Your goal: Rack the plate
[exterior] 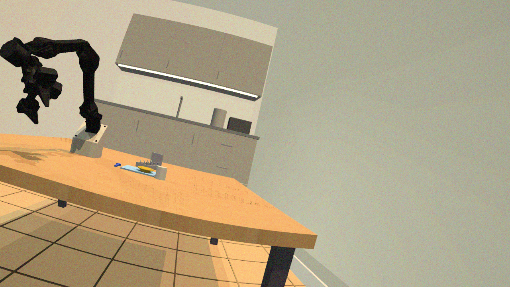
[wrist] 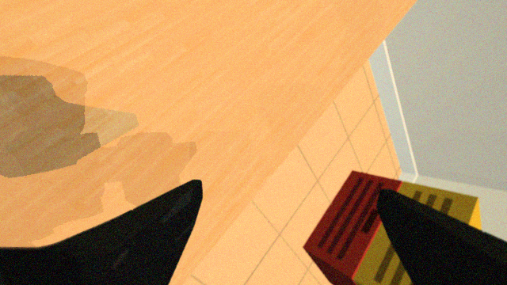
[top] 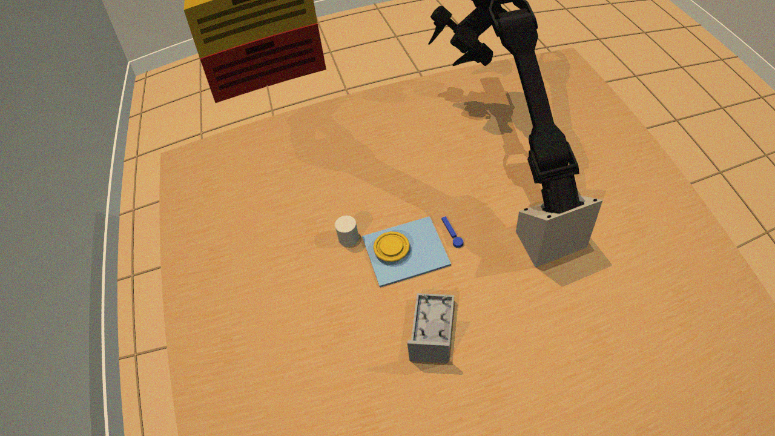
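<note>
Black fingers fill the wrist view, spread wide with nothing between them.

Beyond the fingertips, bare wooden table [wrist: 206, 71] is seen with its edge running diagonally, and past that a tiled floor [wrist: 277, 222] bearing a red-and-yellow box [wrist: 348, 229] at about four o'clock. From the top view, the gripper [top: 458, 40] is raised high near the twelve o'clock edge of the table, well apart from everything on it. The yellow plate [top: 391, 246] is found lying flat on a light blue mat [top: 428, 254] near the table's centre. A cream cup [top: 346, 230] stands just beside the mat at nine o'clock, and a blue spoon [top: 451, 232] lies at two o'clock of the plate. The grey dish rack [top: 432, 327] sits at six o'clock of the mat, its slots unfilled.
</note>
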